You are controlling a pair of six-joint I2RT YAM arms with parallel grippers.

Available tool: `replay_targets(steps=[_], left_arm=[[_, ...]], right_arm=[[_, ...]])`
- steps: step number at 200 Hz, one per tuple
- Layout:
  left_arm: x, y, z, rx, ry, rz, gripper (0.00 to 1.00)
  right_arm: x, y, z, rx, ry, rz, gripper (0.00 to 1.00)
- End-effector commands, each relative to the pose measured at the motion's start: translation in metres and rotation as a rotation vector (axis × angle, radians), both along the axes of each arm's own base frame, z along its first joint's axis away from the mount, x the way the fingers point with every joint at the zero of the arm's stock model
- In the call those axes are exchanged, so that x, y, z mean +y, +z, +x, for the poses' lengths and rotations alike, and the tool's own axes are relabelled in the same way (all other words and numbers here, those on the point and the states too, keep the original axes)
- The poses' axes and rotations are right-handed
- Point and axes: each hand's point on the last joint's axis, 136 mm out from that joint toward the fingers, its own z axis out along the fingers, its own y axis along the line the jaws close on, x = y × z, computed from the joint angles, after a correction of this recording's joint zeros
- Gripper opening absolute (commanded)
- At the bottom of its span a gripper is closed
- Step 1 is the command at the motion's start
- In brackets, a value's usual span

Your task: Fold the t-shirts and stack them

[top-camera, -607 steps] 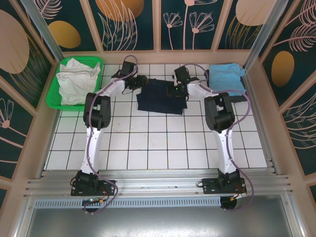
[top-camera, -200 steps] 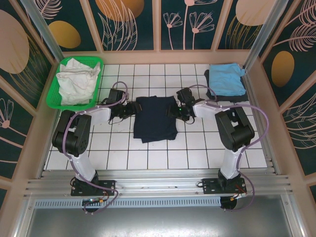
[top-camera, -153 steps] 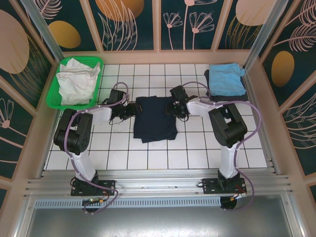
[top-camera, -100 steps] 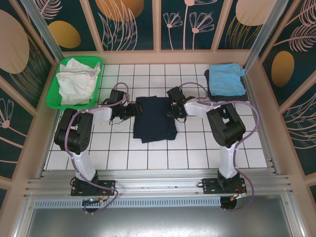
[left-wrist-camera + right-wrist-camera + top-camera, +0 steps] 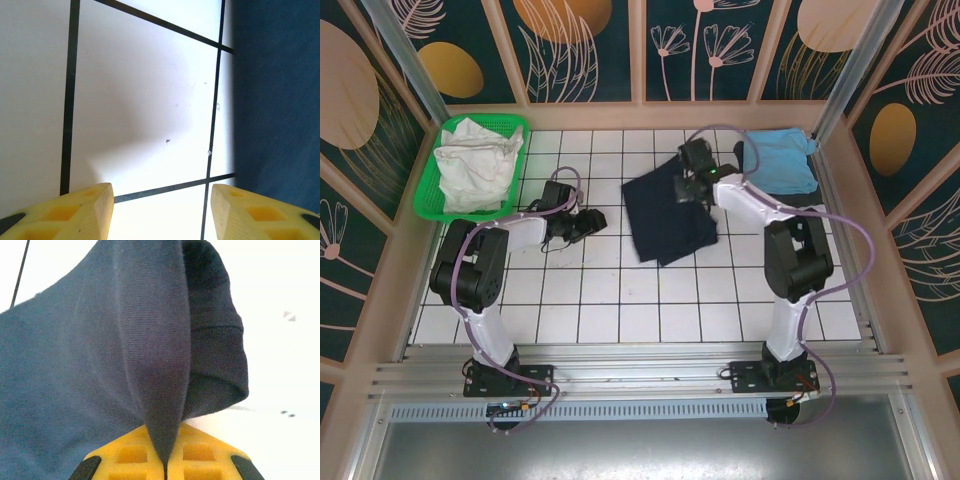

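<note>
The folded dark navy t-shirt (image 5: 668,218) lies slanted on the white tiles right of centre, its far right corner raised. My right gripper (image 5: 688,187) is shut on that corner; the right wrist view has the navy cloth (image 5: 150,355) pinched between the yellow fingers (image 5: 197,452). My left gripper (image 5: 592,222) rests low on the tiles left of the shirt, open and holding nothing; its wrist view looks past the yellow fingertips (image 5: 82,212) at bare tile, with the navy t-shirt (image 5: 280,90) at the right edge. A folded light blue t-shirt (image 5: 780,160) sits at the back right. A white t-shirt (image 5: 472,162) lies crumpled in the basket.
The green mesh basket (image 5: 433,202) stands at the back left corner. Patterned walls close in the back and both sides. A metal rail (image 5: 640,375) runs along the near edge, where both arm bases are bolted.
My right gripper has shut on the navy shirt's right edge and pulled it up, back and to the right; the shirt has slid right and turned. The left gripper has moved toward the near edge, open.
</note>
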Motion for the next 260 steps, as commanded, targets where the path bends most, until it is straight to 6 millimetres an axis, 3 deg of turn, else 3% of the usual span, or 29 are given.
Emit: replay_targets(steps=[1, 24, 53, 68, 121, 152, 199, 235, 260], left_arm=[[-0.003, 0.016, 0.006, -0.039, -0.018, 0.004, 0.54], [-0.004, 0.017, 0.007, -0.04, -0.02, 0.001, 0.53], [-0.003, 0.019, 0.007, -0.037, -0.017, 0.004, 0.53], [-0.001, 0.019, 0.005, -0.037, -0.005, 0.006, 0.53], [0.0, 0.02, 0.002, -0.028, 0.012, -0.001, 0.52], [0.0, 0.022, 0.001, -0.029, 0.013, 0.0, 0.53], [-0.002, 0.024, 0.004, -0.03, 0.012, -0.017, 0.52], [-0.001, 0.026, 0.002, -0.033, 0.007, -0.005, 0.52], [-0.001, 0.026, 0.002, -0.033, 0.008, -0.007, 0.52]], right_arm=[[-0.059, 0.07, 0.029, -0.174, -0.057, -0.224, 0.0], [-0.107, 0.097, 0.055, -0.238, -0.152, -0.297, 0.0], [-0.153, 0.133, 0.083, -0.309, -0.217, -0.281, 0.0], [-0.174, 0.141, 0.093, -0.338, -0.244, -0.275, 0.0], [-0.228, 0.115, 0.106, -0.32, -0.274, -0.233, 0.0], [-0.244, 0.113, 0.101, -0.358, -0.272, -0.266, 0.0], [-0.254, 0.084, 0.095, -0.418, -0.265, -0.211, 0.0], [-0.288, 0.077, 0.105, -0.476, -0.294, -0.134, 0.0], [-0.293, 0.068, 0.119, -0.497, -0.235, -0.098, 0.0]])
